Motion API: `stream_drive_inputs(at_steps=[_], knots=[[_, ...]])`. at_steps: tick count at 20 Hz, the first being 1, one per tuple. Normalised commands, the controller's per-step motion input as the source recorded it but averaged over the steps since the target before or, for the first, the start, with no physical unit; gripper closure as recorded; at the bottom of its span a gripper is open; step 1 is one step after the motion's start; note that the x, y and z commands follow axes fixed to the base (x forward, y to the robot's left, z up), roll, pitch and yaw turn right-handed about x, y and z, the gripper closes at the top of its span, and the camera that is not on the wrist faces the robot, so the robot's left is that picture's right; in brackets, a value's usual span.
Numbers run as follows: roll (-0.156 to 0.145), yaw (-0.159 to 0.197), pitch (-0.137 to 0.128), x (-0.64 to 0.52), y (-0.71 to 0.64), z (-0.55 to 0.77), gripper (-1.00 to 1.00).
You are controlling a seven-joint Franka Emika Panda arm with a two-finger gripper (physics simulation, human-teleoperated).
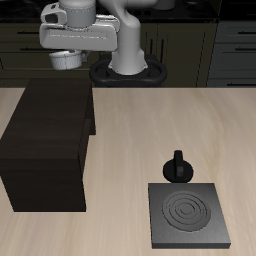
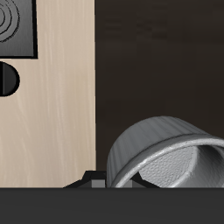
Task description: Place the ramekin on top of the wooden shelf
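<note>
I had the gripper (image 1: pixel 64 62) clamped on the ramekin (image 2: pixel 164 156), tilted above the wooden shelf (image 1: pixel 48 140) near its back edge, and feared a release would roll it off.

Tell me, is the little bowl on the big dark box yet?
Not quite. Done: the ramekin is off the table, up in the claw. Happening now: the claw hangs above the back of the wooden shelf, the bowl tipped on its side. Left: lower it onto the flat top and let go.
</note>
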Motion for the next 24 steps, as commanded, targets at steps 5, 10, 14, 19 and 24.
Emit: stream_drive_inputs(at_steps=[5,10,14,19,24], knots=[[-0.041,-0.018,0.003,-0.05,-0.48,-0.03,1.0],[-0.059,-0.015,0.008,0.01,-0.41,-0.05,1.0],[0.016,-0.022,0.022,0.08,0.08,-0.2,1.0],[0.001,-0.016,0.045,0.16,0.09,-0.28,1.0],[0.022,0.017,0.073,0.23,0.15,-0.45,1.0]])
